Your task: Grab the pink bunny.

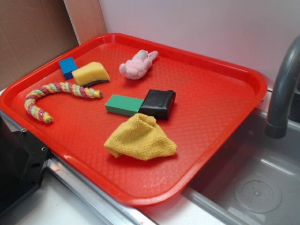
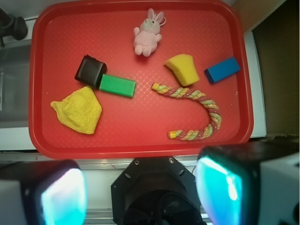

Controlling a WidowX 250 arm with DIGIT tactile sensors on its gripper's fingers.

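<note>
Currently the gripper [image 2: 140, 187] hangs high over the near edge of the red tray [image 2: 140, 140], its fingers spread wide and holding nothing. The pink bunny [image 2: 148, 33] lies at the far side of the tray, well apart from the gripper, with the yellow sponge [image 2: 183, 69] near it to the right in the wrist view. A good reach probably travels forward over the green block [image 2: 117, 86], then descends centred on the bunny's soft body, not its ears, before closing.

White wall [image 1: 197, 23] behind; brown cardboard panel [image 1: 33, 33] at left; steel sink [image 1: 253, 183] (grey faucet [image 1: 281, 93] beside).
</note>
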